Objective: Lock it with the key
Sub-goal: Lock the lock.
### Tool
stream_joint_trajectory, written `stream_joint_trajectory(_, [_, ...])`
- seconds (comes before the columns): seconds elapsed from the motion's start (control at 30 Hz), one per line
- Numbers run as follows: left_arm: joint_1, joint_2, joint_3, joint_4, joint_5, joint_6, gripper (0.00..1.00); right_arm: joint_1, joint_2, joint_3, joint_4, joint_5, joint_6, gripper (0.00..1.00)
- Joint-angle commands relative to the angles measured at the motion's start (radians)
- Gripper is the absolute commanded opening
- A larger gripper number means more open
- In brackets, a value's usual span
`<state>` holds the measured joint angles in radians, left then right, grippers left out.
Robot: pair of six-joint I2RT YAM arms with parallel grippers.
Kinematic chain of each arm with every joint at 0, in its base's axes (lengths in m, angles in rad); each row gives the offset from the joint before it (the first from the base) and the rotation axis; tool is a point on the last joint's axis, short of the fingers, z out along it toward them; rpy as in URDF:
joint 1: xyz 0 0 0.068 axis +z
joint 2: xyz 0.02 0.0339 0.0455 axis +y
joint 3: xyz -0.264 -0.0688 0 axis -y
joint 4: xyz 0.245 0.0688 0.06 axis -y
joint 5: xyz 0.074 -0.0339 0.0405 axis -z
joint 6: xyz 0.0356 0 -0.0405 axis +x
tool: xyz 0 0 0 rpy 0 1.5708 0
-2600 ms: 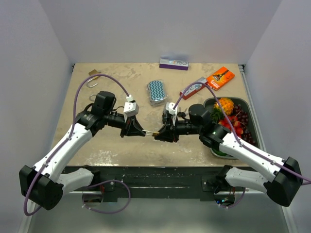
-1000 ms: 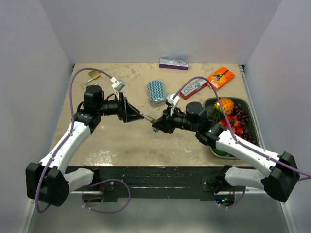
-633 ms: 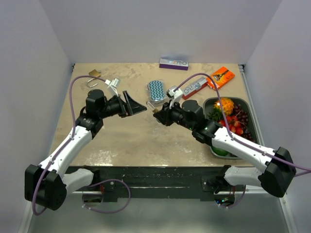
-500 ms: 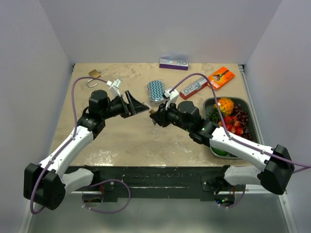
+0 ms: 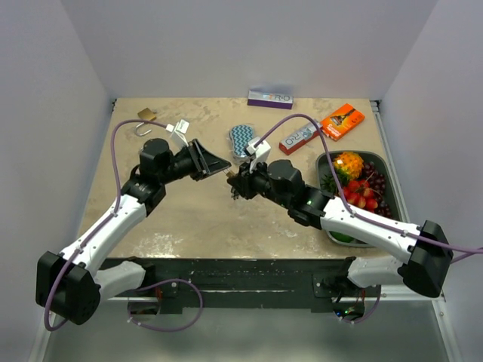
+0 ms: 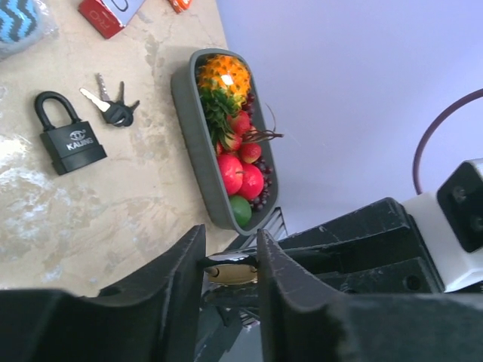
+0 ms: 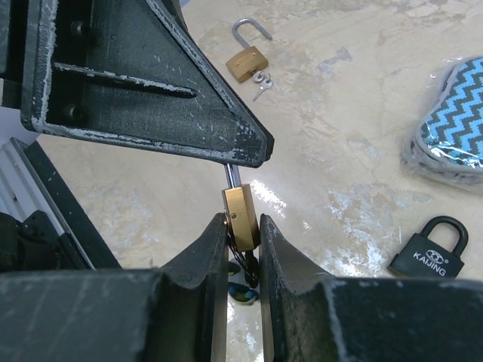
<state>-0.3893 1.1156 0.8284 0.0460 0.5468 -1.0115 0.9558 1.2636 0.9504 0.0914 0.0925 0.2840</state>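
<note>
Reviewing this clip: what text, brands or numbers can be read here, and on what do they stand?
"KAIJING" on the black padlock, below a round logo.
Too blurred to read: lettering on the purple box.
Too small to read: print on the red and white box and the orange packet.
No text visible on the held brass padlock.

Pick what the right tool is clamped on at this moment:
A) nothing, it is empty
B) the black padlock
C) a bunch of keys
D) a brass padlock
D: in the right wrist view the right tool pinches a brass padlock between its fingers, with the shackle pointing up, while the black padlock lies untouched on the table.
</note>
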Motion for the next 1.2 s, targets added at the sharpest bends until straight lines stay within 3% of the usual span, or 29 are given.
stream_joint_trajectory(0.0, [-0.006,-0.023,-0.023,0.077,0.022,-0.047,0.23,0.011,-0.003,0.06,0.085,0.047,-0.016,0.0])
stream_joint_trajectory(0.07, [-0.006,-0.022,-0.023,0.086,0.03,-0.056,0.15,0.012,0.0,0.06,0.085,0.05,-0.016,0.0])
stream_joint_trajectory(0.13, [-0.006,-0.017,-0.02,0.086,0.036,-0.059,0.0,0.012,-0.001,0.06,0.085,0.027,-0.017,0.0])
stream_joint_trajectory(0.17, [-0.005,-0.016,-0.017,0.083,0.041,-0.056,0.0,0.012,-0.004,0.062,0.071,0.013,-0.017,0.2])
stream_joint_trajectory(0.27, [0.016,-0.014,-0.011,0.077,0.068,-0.055,0.0,0.011,-0.032,0.051,0.032,-0.013,-0.017,0.63])
stream_joint_trajectory(0.37, [0.038,-0.026,-0.014,0.095,0.093,-0.058,0.0,-0.008,-0.059,0.036,-0.016,-0.059,-0.026,0.69])
stream_joint_trajectory(0.53, [0.038,-0.062,-0.025,0.127,0.111,-0.079,0.0,-0.02,-0.079,0.008,-0.047,-0.138,-0.077,0.59])
stream_joint_trajectory(0.63, [0.038,-0.066,-0.022,0.123,0.122,-0.081,0.0,-0.022,-0.082,0.001,-0.036,-0.165,-0.107,0.47])
stream_joint_trajectory(0.83, [0.038,-0.071,-0.028,0.138,0.122,-0.098,0.0,-0.022,-0.061,0.005,-0.016,-0.226,-0.129,0.38])
stream_joint_trajectory(1.1, [0.046,-0.071,-0.034,0.129,0.104,-0.099,0.0,-0.02,-0.081,-0.001,-0.047,-0.224,-0.149,0.0])
stream_joint_trajectory(1.17, [0.064,-0.056,-0.035,0.135,0.102,-0.116,0.0,-0.022,-0.092,-0.012,-0.064,-0.229,-0.146,0.0])
